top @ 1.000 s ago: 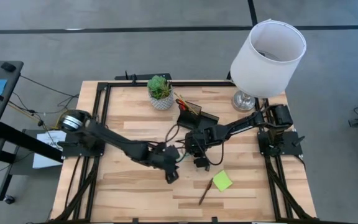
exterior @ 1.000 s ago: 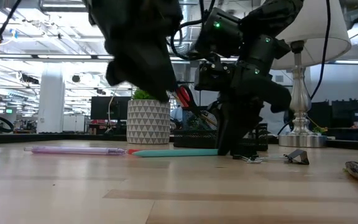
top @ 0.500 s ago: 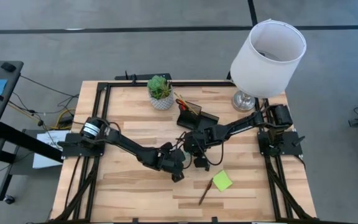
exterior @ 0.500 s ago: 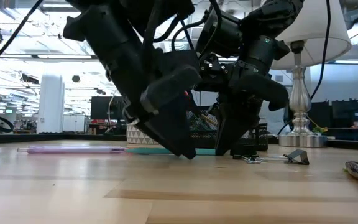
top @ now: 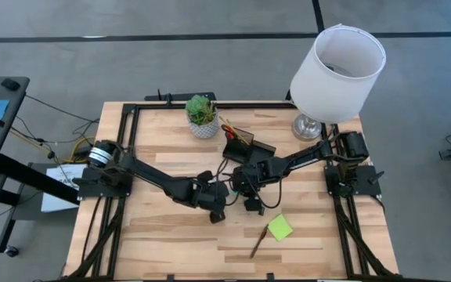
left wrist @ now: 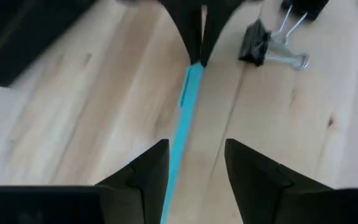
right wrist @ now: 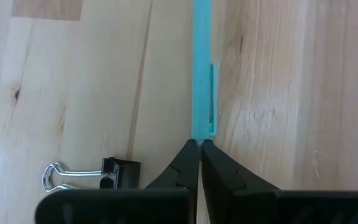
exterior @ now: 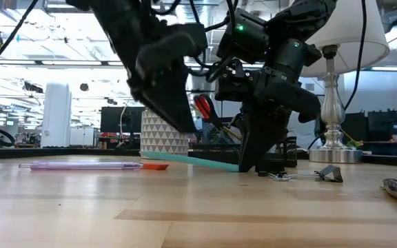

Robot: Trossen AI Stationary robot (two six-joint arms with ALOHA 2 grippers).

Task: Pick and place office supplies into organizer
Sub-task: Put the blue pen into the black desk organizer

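Observation:
A thin teal pen (exterior: 205, 162) lies on the table between the two grippers. My right gripper (right wrist: 199, 143) is shut on one end of it, low at the table (exterior: 245, 165). My left gripper (left wrist: 194, 146) is open and hovers above the pen's other half (left wrist: 185, 106), one finger on each side, apart from it (exterior: 178, 120). The black organizer (top: 245, 145) stands behind, with red-handled scissors (exterior: 202, 107) upright in it. A pink pen (exterior: 81, 165), a black clip (right wrist: 92, 174), the lime-green pad (top: 279, 228) and a brown pencil (top: 257, 244) lie on the table. My right gripper pinches the teal pen's clip end (right wrist: 202, 127) between its two fingertips. The fingers point steeply down and lie along the pen. That end is at the table; in the low view the pen slants slightly upward away from the fingers.
A white patterned plant pot (top: 203, 117) stands left of the organizer, and a lamp (top: 337, 70) at the far right corner. A second clip (exterior: 322, 173) lies right of my right gripper. The arms almost meet at mid-table; bare wood lies toward the near edge.
My left gripper dropped to the table beside the teal pen half a second ago, then rose and drew back slightly toward the left. The pen, flat on the table before, now slants with its free end a little higher. My right gripper kept still.

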